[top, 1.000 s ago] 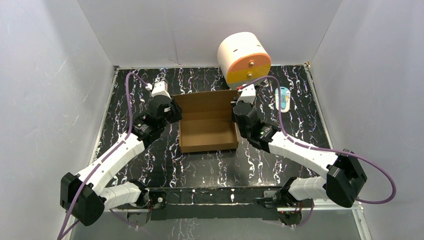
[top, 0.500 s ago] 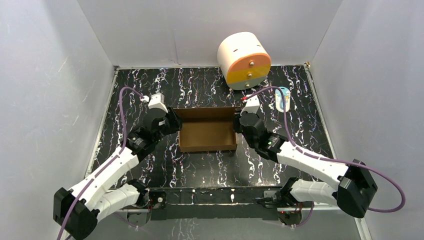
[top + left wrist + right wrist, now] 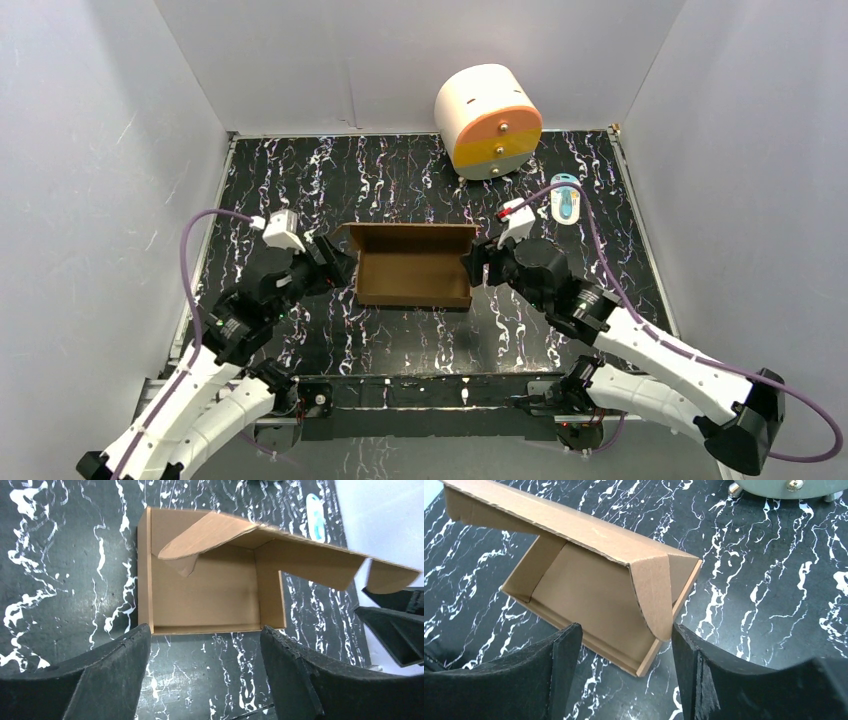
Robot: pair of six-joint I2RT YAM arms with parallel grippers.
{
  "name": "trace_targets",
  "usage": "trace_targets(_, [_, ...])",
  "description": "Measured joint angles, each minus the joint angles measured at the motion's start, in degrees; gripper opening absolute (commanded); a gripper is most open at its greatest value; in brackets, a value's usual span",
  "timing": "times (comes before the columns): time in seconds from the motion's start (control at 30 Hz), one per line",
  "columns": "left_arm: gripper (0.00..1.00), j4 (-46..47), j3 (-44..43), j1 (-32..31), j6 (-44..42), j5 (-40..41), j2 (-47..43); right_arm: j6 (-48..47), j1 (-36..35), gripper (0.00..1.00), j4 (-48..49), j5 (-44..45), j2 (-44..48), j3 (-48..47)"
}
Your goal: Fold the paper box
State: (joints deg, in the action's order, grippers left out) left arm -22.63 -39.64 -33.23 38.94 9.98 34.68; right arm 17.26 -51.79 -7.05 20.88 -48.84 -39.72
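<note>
**Lid half down, both grippers off the box**

The table [image 3: 300,170], black with white veining, fills the middle of the top view. At its upper right stands a white cylinder [image 3: 487,120], well apart from the work.

The box [image 3: 410,280] sits at the centre of the frame. Its long axis runs left to right and its tray walls are upright. The lid [image 3: 410,238] is hinged along the upper long edge and tilts over the tray, neither upright nor shut. A rounded ear [image 3: 655,597] hangs from each short end of the lid. In the right wrist view I cannot tell whether this ear falls inside or outside the end wall.

The left gripper [image 3: 335,268] is just beside the box's left end, and the right gripper [image 3: 478,265] is just beside its right end. Each points inward along the long axis. Both stand wide apart with nothing between the fingers [image 3: 115,675]. In both wrist views the cardboard lies beyond the fingertips and is not touched.

A small blue item [image 3: 566,200] lies near the cylinder; I cannot tell what it is.

Neither arm looks nearer, since the box lies squarely between them with one ear ahead of each gripper. Closing the lid probably means guiding both ears inside the end walls as it comes down, so each gripper would work on its own end.
</note>
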Motion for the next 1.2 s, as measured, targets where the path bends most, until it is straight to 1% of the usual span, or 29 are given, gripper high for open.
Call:
trace_targets(0.13, [0.79, -6.25, -9.27, 0.0, -2.62, 0.63, 1.33, -1.46, 0.0, 0.81, -6.27, -1.46, 1.03, -4.52])
trace_targets(0.27, [0.81, -8.76, -19.1, 0.0, -6.03, 2.14, 5.35, -3.67, 0.0, 0.84, -12.17, -1.88, -0.44, -13.7])
trace_targets(0.33, [0.81, -9.35, -22.45, 0.0, -7.5, 3.02, 7.54, -4.59, 0.0, 0.86, -13.97, -1.49, -1.68, -18.12])
trace_targets(0.43, [0.81, -9.51, -26.75, 0.0, -9.51, 4.04, 12.26, -6.19, 0.0, 0.86, -15.61, 0.07, -4.13, -23.89])
trace_targets(0.57, [0.79, -8.59, -30.51, 0.0, -11.67, 4.79, 21.0, -7.67, 0.02, 0.84, -17.31, 3.13, -10.34, -30.01])
trace_targets(0.63, [0.78, -7.91, -31.17, 0.0, -12.52, 5.27, 25.24, -8.26, 0.2, 0.83, -17.57, 4.09, -14.84, -32.22])
trace_targets(0.73, [0.76, -7.78, -31.54, 0.0, -13.53, 5.7, 31.21, -8.66, 0.96, 0.82, -18.47, 4.57, -19.67, -32.52])
trace_targets(0.83, [0.74, -7.85, -31.45, 0.0, -14.03, 5.64, 34.67, -8.72, 2.58, 0.8, -19.17, 4.24, -21.51, -31.19])
trace_targets(0.93, [0.72, -7.82, -30.08, 0.0, -14.03, 5.25, 34.67, -8.55, 3.78, 0.79, -19.08, 3.06, -20.9, -29.0])
trace_targets(1.2, [0.71, -7.85, -21.49, 0.0, -12.7, 2.8, 28.57, -5.92, 4.11, 0.77, -18.86, -0.81, -16.13, -19.87])
